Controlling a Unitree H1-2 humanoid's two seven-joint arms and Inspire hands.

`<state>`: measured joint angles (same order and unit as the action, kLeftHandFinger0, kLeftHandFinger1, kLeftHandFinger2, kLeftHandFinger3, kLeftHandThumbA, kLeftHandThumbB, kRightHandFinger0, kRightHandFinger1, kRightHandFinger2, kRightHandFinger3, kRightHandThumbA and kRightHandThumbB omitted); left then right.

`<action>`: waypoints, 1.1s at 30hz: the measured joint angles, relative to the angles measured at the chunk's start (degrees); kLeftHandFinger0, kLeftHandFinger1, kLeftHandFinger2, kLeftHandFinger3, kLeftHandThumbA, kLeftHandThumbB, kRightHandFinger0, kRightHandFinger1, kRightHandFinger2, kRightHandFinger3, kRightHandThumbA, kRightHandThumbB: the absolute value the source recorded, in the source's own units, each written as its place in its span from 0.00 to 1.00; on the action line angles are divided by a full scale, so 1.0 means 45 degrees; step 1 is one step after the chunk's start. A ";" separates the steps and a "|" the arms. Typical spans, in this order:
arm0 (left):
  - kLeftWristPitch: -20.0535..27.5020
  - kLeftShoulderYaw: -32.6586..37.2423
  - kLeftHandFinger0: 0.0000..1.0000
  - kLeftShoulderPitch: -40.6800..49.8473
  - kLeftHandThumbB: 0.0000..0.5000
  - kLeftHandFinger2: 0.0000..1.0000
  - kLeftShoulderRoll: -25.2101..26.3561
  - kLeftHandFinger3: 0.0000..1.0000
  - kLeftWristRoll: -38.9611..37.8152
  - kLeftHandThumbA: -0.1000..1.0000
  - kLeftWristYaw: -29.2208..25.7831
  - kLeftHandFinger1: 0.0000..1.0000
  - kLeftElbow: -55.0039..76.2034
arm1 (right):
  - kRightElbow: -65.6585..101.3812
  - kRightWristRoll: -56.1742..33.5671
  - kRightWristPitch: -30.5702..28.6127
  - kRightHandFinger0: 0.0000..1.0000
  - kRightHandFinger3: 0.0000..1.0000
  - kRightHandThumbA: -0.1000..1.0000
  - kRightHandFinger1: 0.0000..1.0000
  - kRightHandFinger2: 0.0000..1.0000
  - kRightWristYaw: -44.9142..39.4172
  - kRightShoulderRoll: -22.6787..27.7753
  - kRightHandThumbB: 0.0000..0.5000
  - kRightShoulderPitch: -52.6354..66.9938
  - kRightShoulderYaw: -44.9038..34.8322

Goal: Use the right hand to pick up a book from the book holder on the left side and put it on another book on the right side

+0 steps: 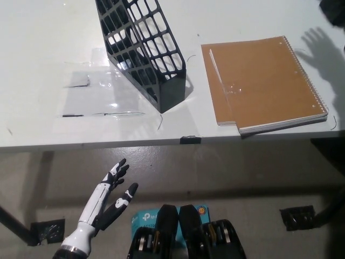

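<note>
Two stacked notebooks (264, 83) right of empty holder (145, 51).

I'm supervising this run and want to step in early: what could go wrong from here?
1. The notebook lies close to the table front edge, its near corner almost at the rim; a book put down hard on it might push it off.
2. The holder looks empty from this view, so there may be no book to pick.
3. The right hand is mostly out of view; its shadow shows. The left hand is open in front of the table.
</note>
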<state>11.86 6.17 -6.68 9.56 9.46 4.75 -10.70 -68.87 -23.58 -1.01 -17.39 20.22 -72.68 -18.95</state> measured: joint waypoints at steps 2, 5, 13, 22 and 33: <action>0.0000 -0.0001 1.00 -0.0106 0.32 1.00 0.0000 1.00 -0.0010 0.93 0.0000 1.00 -0.0069 | 0.1091 0.0000 0.0039 1.00 1.00 1.00 1.00 1.00 -0.0001 -0.0017 0.80 0.0237 0.0071; 0.0000 0.0000 1.00 -0.0224 0.32 1.00 -0.0001 1.00 -0.0016 1.00 0.0000 1.00 -0.0217 | 0.2693 0.0000 0.0139 1.00 1.00 1.00 1.00 1.00 0.0005 -0.0075 0.81 0.0891 0.0174; -0.0004 0.0005 1.00 -0.0420 0.35 1.00 -0.0002 1.00 -0.0020 1.00 0.0001 1.00 -0.0656 | 0.6262 0.0051 0.0552 1.00 1.00 1.00 1.00 1.00 0.0021 -0.0433 0.74 0.3564 0.0412; -0.0012 0.0005 1.00 -0.0889 0.35 1.00 -0.0002 1.00 -0.0019 1.00 0.0001 1.00 -0.1059 | 0.9815 0.0083 0.0986 1.00 1.00 1.00 1.00 1.00 0.0022 -0.1272 0.75 0.6527 0.0904; -0.0013 -0.0003 1.00 -0.1646 0.29 1.00 0.0000 1.00 -0.0022 1.00 0.0003 1.00 -0.1207 | 1.4570 0.0217 0.1209 1.00 1.00 1.00 1.00 1.00 0.0005 -0.2768 0.58 1.0102 0.2651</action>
<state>11.80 6.16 -14.09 9.55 9.36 4.77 -16.13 -3.30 -22.61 4.43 -17.37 7.77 -27.22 -7.02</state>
